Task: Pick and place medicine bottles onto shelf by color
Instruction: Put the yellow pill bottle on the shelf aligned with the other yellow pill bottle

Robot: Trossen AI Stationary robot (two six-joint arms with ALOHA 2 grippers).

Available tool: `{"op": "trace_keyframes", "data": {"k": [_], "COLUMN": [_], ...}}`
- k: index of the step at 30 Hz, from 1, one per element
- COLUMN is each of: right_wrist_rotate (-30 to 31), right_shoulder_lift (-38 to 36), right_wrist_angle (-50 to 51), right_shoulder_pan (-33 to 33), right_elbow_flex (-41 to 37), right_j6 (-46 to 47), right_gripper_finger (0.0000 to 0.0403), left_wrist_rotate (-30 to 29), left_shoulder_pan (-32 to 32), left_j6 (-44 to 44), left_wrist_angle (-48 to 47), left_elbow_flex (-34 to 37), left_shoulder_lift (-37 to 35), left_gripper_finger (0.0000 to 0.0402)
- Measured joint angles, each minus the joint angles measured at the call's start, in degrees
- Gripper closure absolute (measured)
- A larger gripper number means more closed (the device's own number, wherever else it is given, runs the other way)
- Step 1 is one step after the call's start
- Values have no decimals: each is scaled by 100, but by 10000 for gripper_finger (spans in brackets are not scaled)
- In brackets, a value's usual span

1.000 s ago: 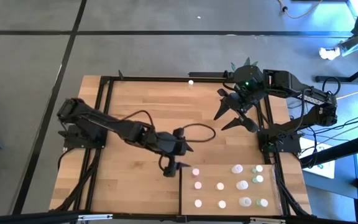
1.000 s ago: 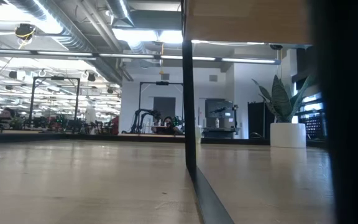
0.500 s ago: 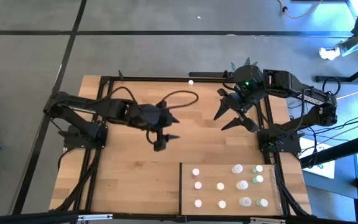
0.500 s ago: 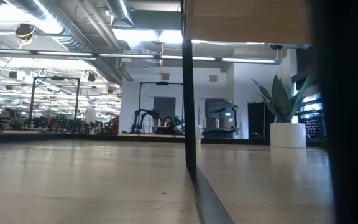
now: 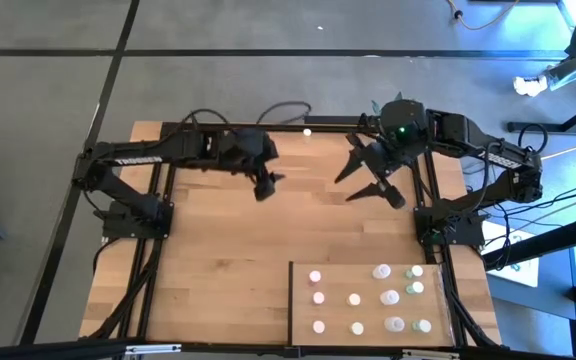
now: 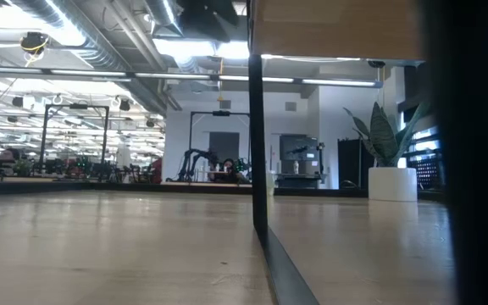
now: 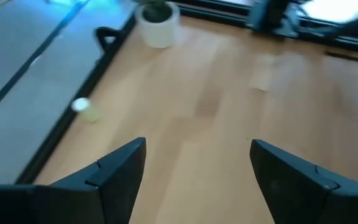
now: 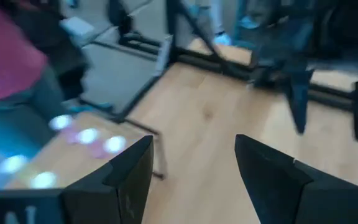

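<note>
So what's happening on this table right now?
Two robot arms are sorting little medicine bottles onto a pale shelf at the table's near right corner. About a dozen sit there already, and one bottle remains by the far edge. Neither arm holds anything: the left end effector and the right end effector both hang open over the far part of the table.

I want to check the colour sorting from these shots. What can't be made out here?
- Medicine bottles on the shelf: too small in the high view to tell every tint.
- Right wrist view: bottles are blurred glowing spots.
- Low view: a dark post and a dark band at the right edge hide the bottles.
- Lone bottle at the table's far edge: colour unclear.
</note>
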State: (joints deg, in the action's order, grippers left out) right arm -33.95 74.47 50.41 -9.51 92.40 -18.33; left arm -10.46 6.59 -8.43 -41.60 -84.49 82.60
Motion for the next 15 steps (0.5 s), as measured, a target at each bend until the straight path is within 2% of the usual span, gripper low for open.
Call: {"op": "trace_keyframes", "data": {"k": [3, 8, 10, 12, 15], "right_wrist_rotate": [757, 2838, 3453, 3693, 3699], "right_shoulder_lift": [0, 63, 180, 329, 687], "right_wrist_angle": [-116, -139, -143, -128, -139], "right_shoulder_pan": [-1, -5, -61, -167, -309], "right_elbow_flex": [2, 2, 2, 2, 4], "right_j6": [95, 898, 1081, 1102, 960], "right_gripper_finger": [175, 175, 175, 175, 175], "left_wrist_rotate": [0, 2, 2, 2, 2], "left_shoulder_pan": [328, 727, 828, 906, 973], "left_j6": [-1, -17, -20, -35, -50], "left_wrist_angle": [3, 3, 2, 4, 4], "left_elbow_flex": [-1, 0, -1, -2, 0], "left_shoulder_lift": [-1, -1, -1, -1, -1], "left_gripper_finger": [120, 120, 120, 120, 120]}}
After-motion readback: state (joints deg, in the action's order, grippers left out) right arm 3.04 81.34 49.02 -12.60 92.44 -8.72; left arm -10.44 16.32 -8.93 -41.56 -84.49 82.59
